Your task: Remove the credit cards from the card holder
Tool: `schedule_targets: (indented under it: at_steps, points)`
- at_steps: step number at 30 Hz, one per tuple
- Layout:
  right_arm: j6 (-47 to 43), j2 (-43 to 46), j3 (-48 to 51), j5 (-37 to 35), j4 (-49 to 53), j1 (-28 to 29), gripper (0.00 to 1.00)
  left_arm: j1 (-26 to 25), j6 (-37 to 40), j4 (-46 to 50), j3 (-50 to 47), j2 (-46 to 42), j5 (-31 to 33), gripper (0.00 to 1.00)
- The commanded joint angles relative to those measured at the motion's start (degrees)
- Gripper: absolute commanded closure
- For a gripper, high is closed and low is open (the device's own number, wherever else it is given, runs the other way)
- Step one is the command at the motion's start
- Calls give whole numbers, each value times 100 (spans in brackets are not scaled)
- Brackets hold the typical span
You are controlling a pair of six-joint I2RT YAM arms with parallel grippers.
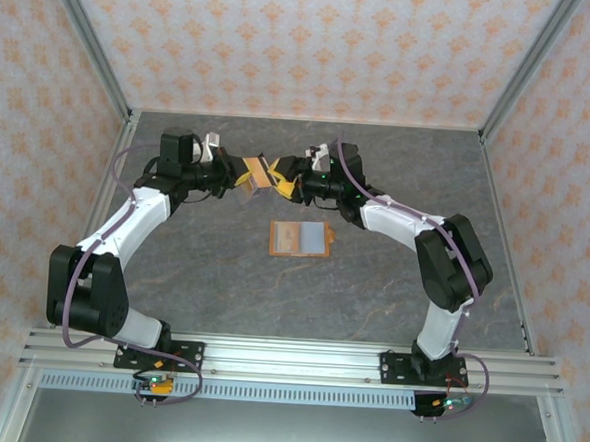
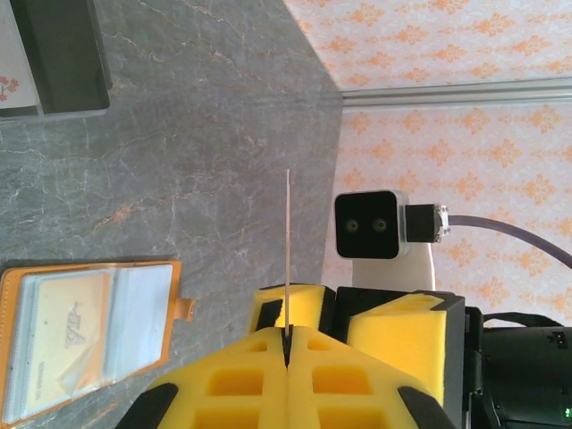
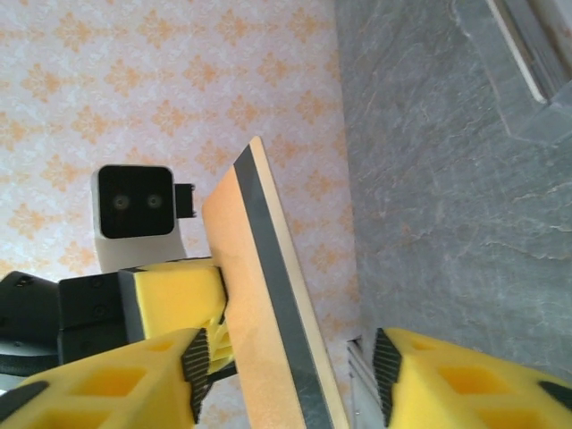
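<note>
The grey stone-patterned worktop (image 1: 391,287) carries both arms at its near edge. The left arm (image 1: 124,226) and the right arm (image 1: 443,255) bow outward at the elbows, then turn their forearms inward, so the wrists face each other above the far middle of the worktop. The card holder (image 1: 289,239) lies flat and open near the worktop's centre, well apart from both grippers, with its long axis running left to right. The left wrist view shows its orange rim, pale inner face and a small orange tab (image 2: 185,308) at one short end. The left gripper (image 2: 287,344) is clamped on one long edge of a brown credit card (image 1: 262,172), its yellow fingers (image 2: 232,384) pressed together with the card between them. The right gripper (image 3: 286,357) has its jaws spread wide with the card's other long edge between them, close to one finger and clear of the other. The card is held off the worktop, tilted, its long axis running roughly front to back across the line between the grippers. It appears edge-on as a thin line to the left wrist camera. The right wrist view shows its orange-brown face with a dark stripe (image 3: 277,295) along one long edge. A pale yellowish card (image 2: 67,331) sits in a clear pocket of the holder, and its logo and small print are too small to read.
</note>
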State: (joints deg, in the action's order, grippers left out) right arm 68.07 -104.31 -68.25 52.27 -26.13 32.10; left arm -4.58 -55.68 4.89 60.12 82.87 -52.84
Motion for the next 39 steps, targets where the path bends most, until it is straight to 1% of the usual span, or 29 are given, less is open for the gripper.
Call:
schedule_targets:
  at_steps: [1,9,11,13,14,15,17,18,20,22,24,27,30,32,33,39]
  points:
    - [61,111,5,207,-444,29,57,87,-114,-290,-112,15,-189,98]
    - [-79,121,-21,301,-428,68,75,100,-113,-254,-157,20,-195,100]
    - [-430,119,-121,255,-102,101,85,117,0,-61,-120,36,-162,100]
    - [-1162,169,-333,-12,742,168,91,139,265,414,-35,28,1,100]
    - [-1692,200,-500,-254,1379,236,93,162,420,737,14,12,163,96]
    - [-2149,213,-700,-532,2046,301,95,183,610,1085,68,3,350,87]
    - [-3025,156,-1121,-1296,3134,478,97,275,951,1719,110,-18,777,63]
    - [-3328,93,-1279,-1568,3454,564,98,327,1044,1865,98,-33,906,55]
    - [-3780,-108,-1560,-2124,3834,704,99,454,1284,2141,25,-38,1209,35]
    - [-4173,-341,-1797,-2586,4003,820,99,581,1499,2379,-24,-8,1558,26]
    - [-4514,-596,-2076,-3027,4095,943,99,717,1675,2579,-73,40,1852,20]
    - [-4875,-1030,-2523,-3688,4113,1116,99,881,1853,2673,-199,81,2075,14]
    - [-5128,-1494,-3027,-4410,4164,1287,100,949,2007,2720,-302,81,2237,10]
    - [-5154,-1787,-3335,-4587,4137,1308,100,967,2076,2728,-350,47,2309,5]
    - [-5190,-1891,-3439,-4652,4112,1308,100,974,2094,2744,-356,29,2329,3]
    - [-5510,-2465,-4097,-4726,4114,1308,100,995,2174,2799,-325,22,2295,0]
